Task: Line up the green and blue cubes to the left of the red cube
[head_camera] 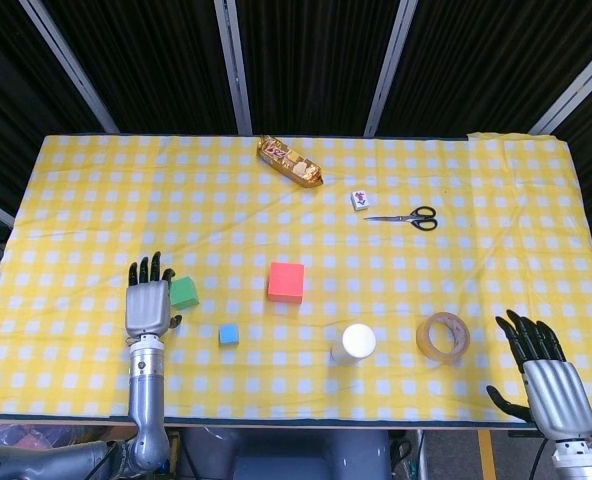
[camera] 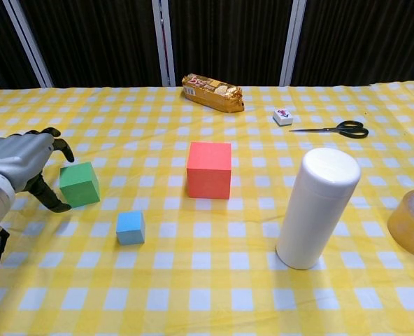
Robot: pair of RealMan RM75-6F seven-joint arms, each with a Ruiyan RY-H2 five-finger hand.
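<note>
The red cube (head_camera: 286, 282) (camera: 209, 170) stands near the table's middle. To its left lies the green cube (head_camera: 185, 292) (camera: 80, 184), and the small blue cube (head_camera: 229, 334) (camera: 131, 227) lies nearer the front edge, between them. My left hand (head_camera: 147, 304) (camera: 22, 164) is open right beside the green cube's left side, its fingers spread around the cube's near corner; contact cannot be told. My right hand (head_camera: 544, 375) is open at the table's front right corner, holding nothing, and shows only in the head view.
A white cylinder (head_camera: 354, 344) (camera: 316, 207) stands right of the blue cube. A tape roll (head_camera: 443, 337) lies further right. At the back are a snack packet (head_camera: 291, 161), a small tile (head_camera: 360, 200) and scissors (head_camera: 409, 216).
</note>
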